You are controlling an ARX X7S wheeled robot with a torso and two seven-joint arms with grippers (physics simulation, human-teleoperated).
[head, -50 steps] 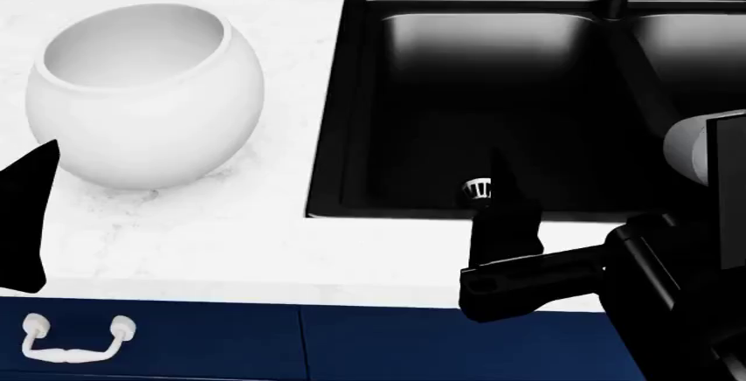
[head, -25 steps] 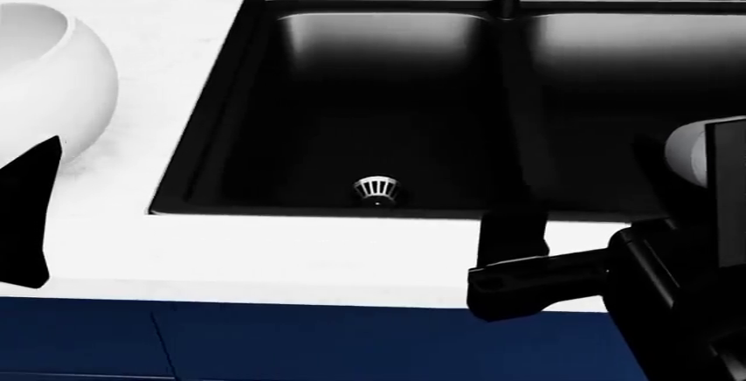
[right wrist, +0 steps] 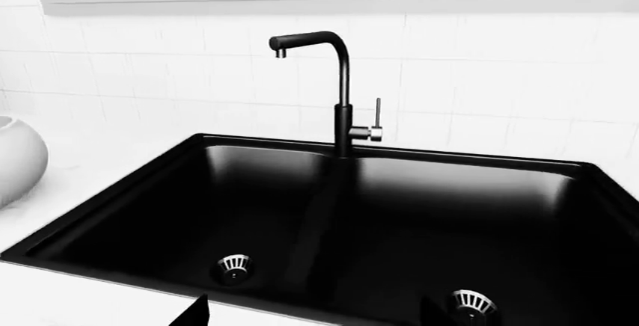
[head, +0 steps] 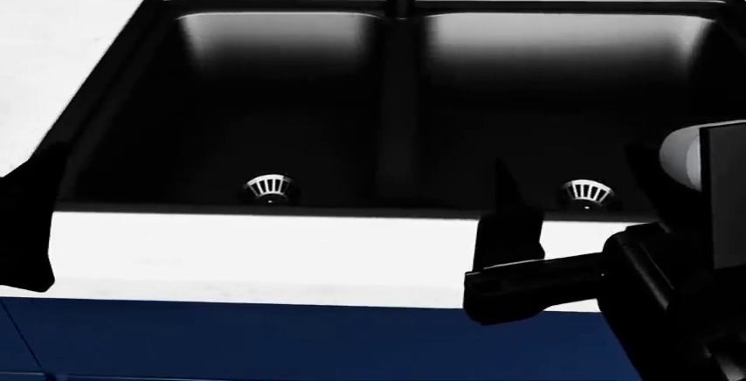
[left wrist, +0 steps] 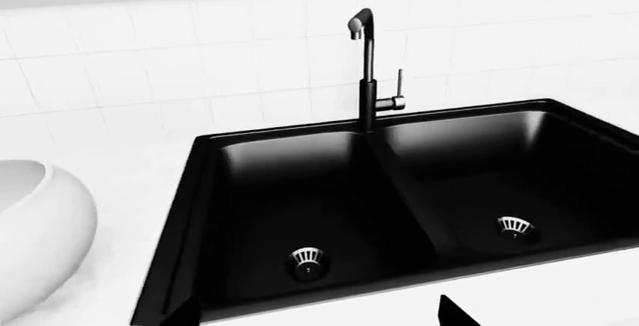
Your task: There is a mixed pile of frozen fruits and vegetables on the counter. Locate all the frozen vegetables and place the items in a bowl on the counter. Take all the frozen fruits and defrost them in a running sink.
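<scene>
White, faintly marbled counter runs along the near edge of the scene above dark blue cabinet fronts; behind it rises a wall of white square tiles. Set into the counter is a matte black double-basin sink, its two basins parted by a central divider. Each basin holds only a silver drain strainer: the left strainer and the right strainer both lie near the front wall of their basins. A tall black faucet with a small side lever stands at the far rim, on the line of the divider, its spout turned toward the left basin; no water is visible at the spout. The glossy white bowl stands on the counter to the left of the sink, apart from its rim; only its rounded side shows, so its contents cannot be told. The left gripper shows two dark fingertips spread apart with nothing between them, over the near counter edge. The right gripper is likewise spread and grasps nothing, in front of the sink. No produce item appears in any view.
</scene>
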